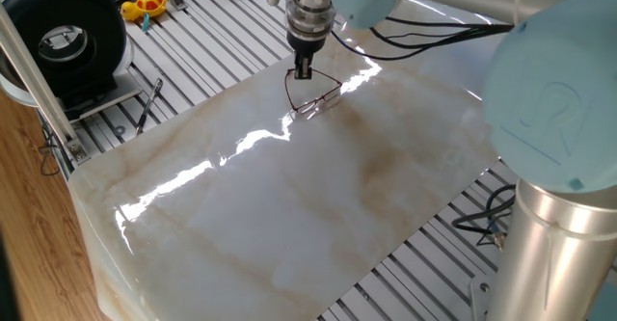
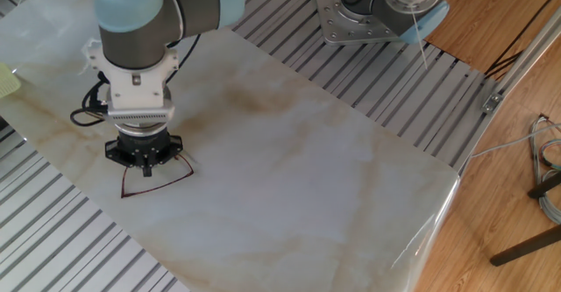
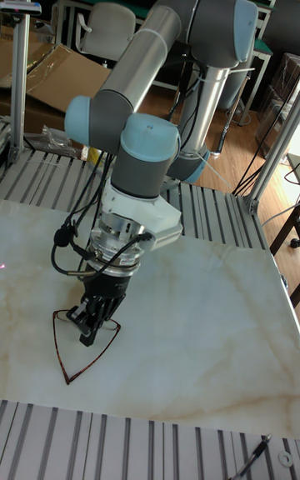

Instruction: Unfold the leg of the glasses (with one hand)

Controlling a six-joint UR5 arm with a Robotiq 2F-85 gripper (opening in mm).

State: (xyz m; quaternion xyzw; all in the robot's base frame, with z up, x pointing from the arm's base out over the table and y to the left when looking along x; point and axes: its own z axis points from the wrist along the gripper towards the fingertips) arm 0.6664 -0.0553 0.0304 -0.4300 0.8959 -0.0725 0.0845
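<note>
Marble-look table top (image 1: 318, 205): large pale slab w/ tan veining, on a ribbed metal bench (image 2: 289, 55); strong glare streaks in one fixed view hide part of the surface near the glasses.

UR5 arm (image 3: 158, 55): grey/light-blue, wrist pointing straight down over the slab's edge zone; base col. cut off at frame edge in one fixed view, blocking the right side there.

Black fan housing (image 1: 63, 32): left of slab, partly cut off.

Gripper (image 1: 303, 70): fingers drawn close together above the glasses, short of the apex, tips low at the frame. In the other fixed view the gripper body covers the contact pt; in tall view fingers overlap the wire. Cannot tell if it's actually clamped on the wire.

Glasses (image 1: 308, 94): lying on slab directly under gripper, thin dark-red wire outline forming a V/triangle; lenses not resolvable, which part is leg vs. rim unclear.

Dark pen-like tool (image 1: 148, 103): on ribbed bench, well apart from glasses.
</note>
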